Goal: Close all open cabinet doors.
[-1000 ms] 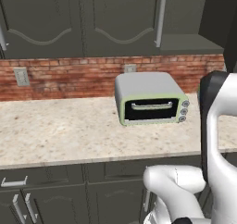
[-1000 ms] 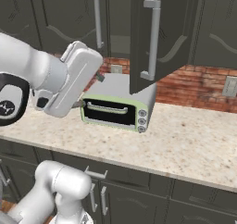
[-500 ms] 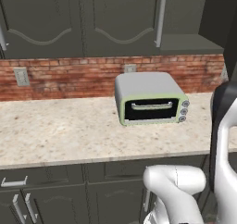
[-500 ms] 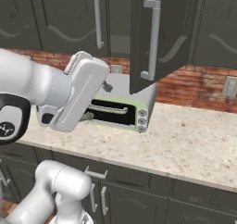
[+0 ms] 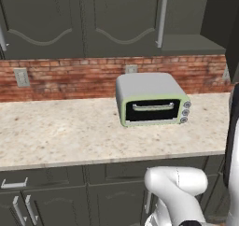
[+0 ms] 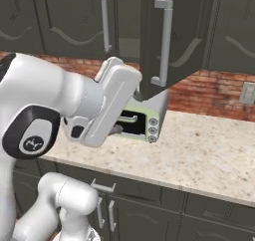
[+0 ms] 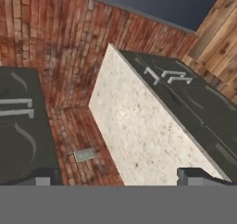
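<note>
One upper cabinet door [image 6: 182,33] stands swung out over the counter, its vertical silver handle [image 6: 163,43] facing the right base camera. From the left base view it is the dark panel [image 5: 223,17] beside the exposed cabinet shelf [image 5: 186,43]. The neighbouring upper doors [image 5: 121,19] [image 6: 74,21] lie flush. My arm [image 6: 112,105] reaches across in front of the toaster oven, below and left of the open door. In the hand view my gripper [image 7: 121,177] is open with nothing between its fingertips [image 7: 44,176]; it faces the brick wall, with shut upper doors [image 7: 18,126] at the left.
A silver toaster oven [image 5: 151,99] [image 6: 144,123] sits on the speckled counter [image 5: 60,131] [image 7: 139,126] against the brick wall. Wall outlets [image 5: 21,76] [image 7: 84,154] are set in the brick. Lower cabinets and drawers [image 5: 42,197] [image 7: 194,107] run beneath the counter.
My arm has swung rightward and forward: it slid toward the right edge of the left base view and now reaches under the open door in the right base view. The doors have not moved.
</note>
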